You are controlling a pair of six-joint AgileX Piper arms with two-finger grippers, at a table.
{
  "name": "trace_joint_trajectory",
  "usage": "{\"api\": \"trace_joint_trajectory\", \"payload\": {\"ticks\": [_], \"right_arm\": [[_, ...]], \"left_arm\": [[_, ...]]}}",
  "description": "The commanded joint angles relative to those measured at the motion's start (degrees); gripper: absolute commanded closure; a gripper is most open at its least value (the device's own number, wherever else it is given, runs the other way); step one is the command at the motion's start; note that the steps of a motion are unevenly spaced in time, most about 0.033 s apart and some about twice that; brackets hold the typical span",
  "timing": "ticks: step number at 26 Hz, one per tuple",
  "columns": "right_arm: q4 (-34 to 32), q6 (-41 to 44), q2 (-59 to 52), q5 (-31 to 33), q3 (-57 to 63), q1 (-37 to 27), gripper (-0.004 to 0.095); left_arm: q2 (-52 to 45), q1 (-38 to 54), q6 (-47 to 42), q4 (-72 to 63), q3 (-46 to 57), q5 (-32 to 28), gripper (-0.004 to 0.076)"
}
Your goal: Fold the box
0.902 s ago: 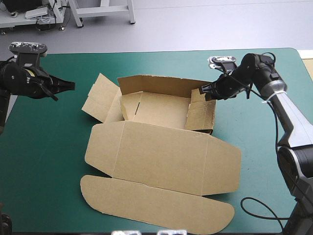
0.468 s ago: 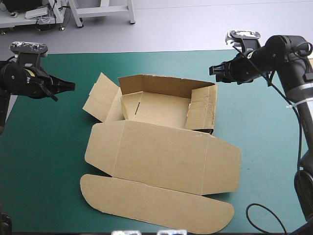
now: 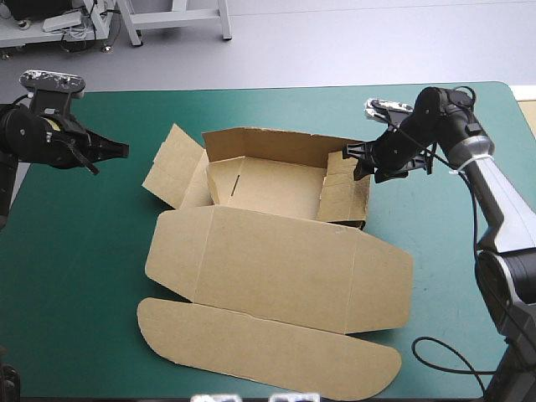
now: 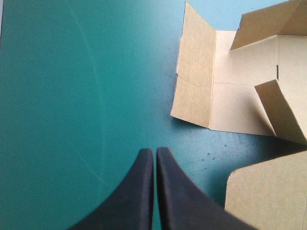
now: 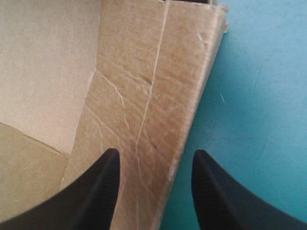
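While the box point(image 3: 276, 251) lies half-formed at mid-table on the teal-green cover point(image 3: 75, 268), I have one gripper at it and one well off it.

Box, as seen from the high view: back wall point(image 3: 276, 144) raised. Right wall point(image 3: 345, 194) raised, its board creased. Left side not up: the left flap point(image 3: 172, 166) is splayed outward from the tray and tilted. The lid panel point(image 3: 276, 268) is flat on the cover at the tray's near side. The long round-ended tuck flap point(image 3: 268, 356) lies flat past the lid, farthest from the back wall.

My right gripper point(image 3: 358, 161) is at the far end of the right wall, close to the corner with the back wall. Its black fingers point(image 5: 96, 196) are spread apart and pinch nothing. In the right wrist view the wall's top edge runs ahead between them. One finger is on the box's inner side, the other on its outer side over bare cover. I cannot tell whether either finger touches the board.

My left gripper point(image 3: 124, 148) is well apart from the box, out beyond the left flap, over bare cover. Its fingers are pressed together into one point, with nothing between them. In the left wrist view the left flap lies ahead and off to one side of the tips.
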Motion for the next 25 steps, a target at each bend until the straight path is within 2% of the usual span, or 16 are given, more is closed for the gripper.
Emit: {"api": "trace_joint_trajectory", "payload": {"ticks": [1, 4, 7, 8, 9, 14, 18, 20, 24, 25], "right_arm": [[4.0, -1.1, 0.7, -1.5, -1.4, -0.1, 0.0467], [6.3, -3.2, 4.0, -0.6, -1.4, -0.1, 0.0542], [7.9, -5.8, 6.3, 0.6, -1.4, -0.1, 0.0776], [8.1, -5.8, 6.6, 0.7, -1.4, -0.1, 0.0883], [8.3, -5.8, 6.6, 0.7, -1.4, -0.1, 0.0920], [12.3, -7.6, 4.1, 1.3, -1.4, -0.2, 0.0924], [15.7, -9.3, -0.6, 1.3, -1.4, -1.1, 0.0925], [17.2, -10.4, -5.5, 1.3, -1.4, -3.1, 0.0925], [22.0, -11.9, -15.3, 1.4, -1.4, -10.0, 0.0925], [25.0, -13.1, -18.4, 1.4, -1.4, -12.7, 0.0925]], "left_arm": [[-1.5, 0.0, 0.0, -0.4, -1.8, 0.8, 0.0717], [-1.5, 0.0, 0.0, -0.4, -1.8, 1.1, 0.0717], [-1.5, 0.0, 0.0, -0.7, -1.8, 1.9, 0.0717], [-1.5, 0.0, 0.0, -0.7, -1.8, 1.9, 0.0717], [-1.5, 0.0, 0.0, -0.3, -1.8, 1.6, 0.0717], [-1.5, 0.9, -0.5, 2.0, -1.8, -0.9, 0.0716], [-1.5, 6.0, -1.2, 2.2, -1.8, -1.0, 0.0716], [-1.5, 12.4, -1.1, -1.1, -1.8, -1.8, 0.0716], [-1.1, 23.7, 3.0, -18.6, -1.8, -7.1, 0.0716], [-0.3, 26.5, 4.9, -25.3, -1.8, -7.8, 0.0716]]}}
